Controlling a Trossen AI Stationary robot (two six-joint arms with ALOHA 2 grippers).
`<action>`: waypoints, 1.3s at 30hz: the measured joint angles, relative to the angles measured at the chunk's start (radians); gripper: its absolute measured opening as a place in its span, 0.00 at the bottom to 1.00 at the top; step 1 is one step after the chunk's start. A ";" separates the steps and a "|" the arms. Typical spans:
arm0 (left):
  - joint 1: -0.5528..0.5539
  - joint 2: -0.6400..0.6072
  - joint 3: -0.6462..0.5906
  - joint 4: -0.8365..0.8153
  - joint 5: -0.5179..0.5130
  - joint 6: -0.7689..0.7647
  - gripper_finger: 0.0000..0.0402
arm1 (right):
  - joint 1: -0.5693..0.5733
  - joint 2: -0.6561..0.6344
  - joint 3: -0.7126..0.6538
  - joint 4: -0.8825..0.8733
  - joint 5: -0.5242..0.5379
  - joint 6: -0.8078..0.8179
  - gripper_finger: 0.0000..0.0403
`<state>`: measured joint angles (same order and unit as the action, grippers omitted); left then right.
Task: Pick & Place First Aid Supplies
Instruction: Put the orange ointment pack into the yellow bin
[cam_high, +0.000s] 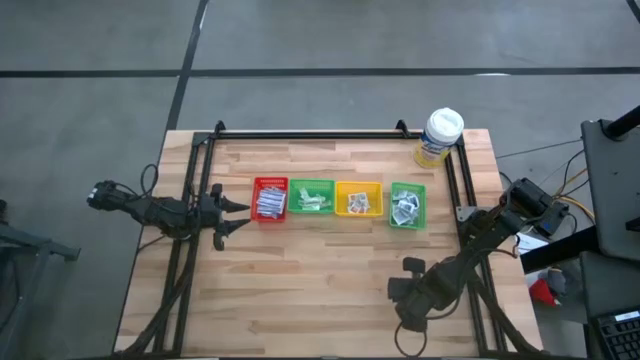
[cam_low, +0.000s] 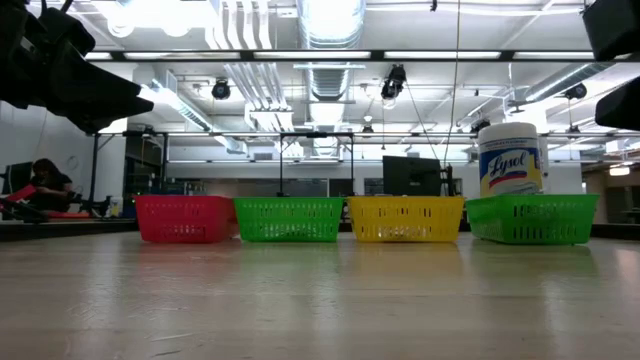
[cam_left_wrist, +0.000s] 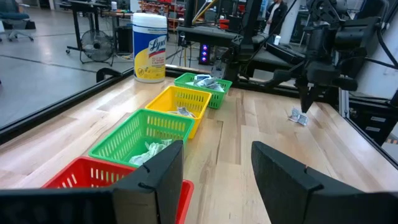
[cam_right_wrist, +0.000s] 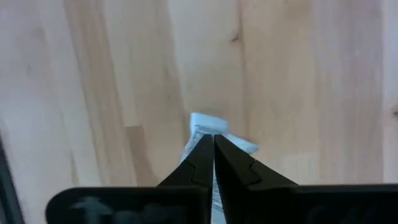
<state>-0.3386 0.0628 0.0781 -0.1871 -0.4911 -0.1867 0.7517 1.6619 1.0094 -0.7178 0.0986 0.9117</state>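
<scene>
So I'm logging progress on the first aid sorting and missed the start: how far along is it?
Mostly done, it seems: the red tray, two green trays and yellow tray all hold packets. In hand: nothing; the right gripper is shut above a small white packet on the bare table. Left: that packet still needs a tray. The left gripper waits open beside the red tray.

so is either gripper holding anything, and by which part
The right gripper is shut and empty above a small white packet; the left gripper is open and empty.
</scene>
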 joint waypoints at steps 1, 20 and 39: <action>0.000 0.000 0.000 0.000 0.000 0.000 0.47 | 0.000 0.000 0.001 0.005 -0.010 -0.005 0.04; 0.000 0.000 0.000 0.000 0.000 0.000 0.47 | -0.031 0.046 -0.001 0.011 -0.019 -0.160 0.35; 0.000 0.000 0.000 0.000 0.000 0.000 0.47 | -0.052 0.058 -0.039 0.043 -0.054 -0.174 0.34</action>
<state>-0.3389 0.0628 0.0780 -0.1871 -0.4911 -0.1867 0.6993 1.7199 0.9700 -0.6749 0.0448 0.7379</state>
